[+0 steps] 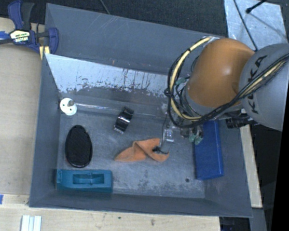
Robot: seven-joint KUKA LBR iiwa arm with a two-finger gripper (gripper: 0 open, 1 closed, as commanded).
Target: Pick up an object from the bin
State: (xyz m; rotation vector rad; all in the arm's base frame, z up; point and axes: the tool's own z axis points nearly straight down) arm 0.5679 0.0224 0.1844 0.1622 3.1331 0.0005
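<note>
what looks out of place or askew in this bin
The orange cloth near the middle of the bin lies crumpled and folded rather than flat, and the flat blue rectangular block rests slanted against the right wall. Nothing looks spilled or broken.

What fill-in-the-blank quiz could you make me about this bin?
1. The gripper is at the right end of the ______ cloth.
2. In the view, the black oval pad lies ______ of that cloth.
3. The blue slab lies along the ______ side of the bin.
Missing words: orange; left; right.
</note>
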